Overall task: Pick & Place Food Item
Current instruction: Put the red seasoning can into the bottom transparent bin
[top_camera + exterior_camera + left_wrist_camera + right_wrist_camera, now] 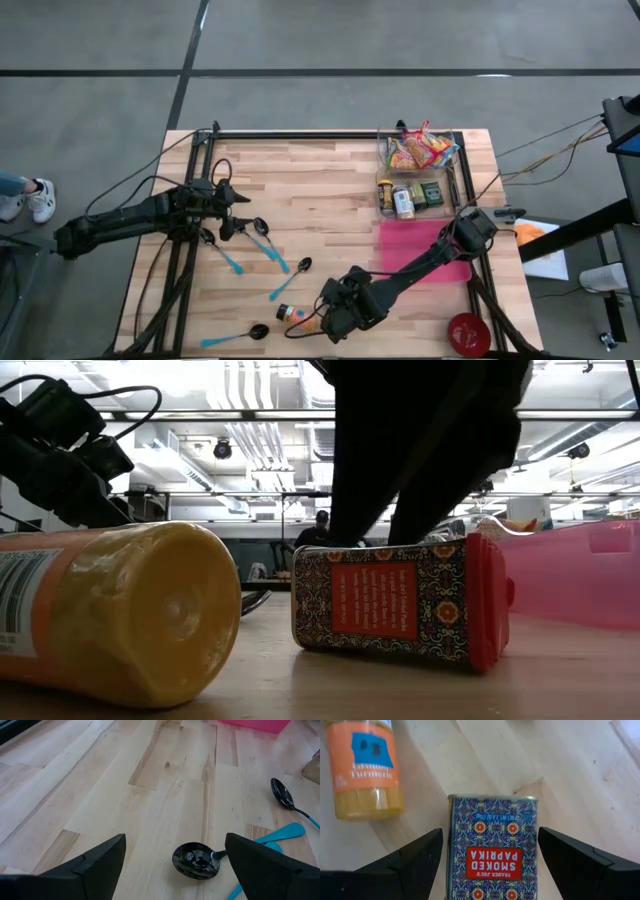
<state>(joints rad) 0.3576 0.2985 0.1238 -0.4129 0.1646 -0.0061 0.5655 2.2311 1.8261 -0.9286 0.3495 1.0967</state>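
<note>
A smoked paprika tin (492, 850), patterned with a red label and a red cap (487, 605), lies on its side on the wooden table near the front edge. My right gripper (490, 865) hangs open above it, pointing steeply down, one finger on each side of the tin with a gap to both. In the high view the gripper (335, 312) covers the tin. An orange turmeric jar (365, 770) lies on its side close by (120, 610). My left gripper (235, 205) waits open at the table's left, over a black spoon (195, 862).
Several black spoons with blue handles (270, 250) lie scattered left of centre. A clear bin of snack packets (420, 150) and small jars (405, 195) stand at the far right. A pink tray (425, 250) lies at the right and a red bowl (468, 333) at the near right corner.
</note>
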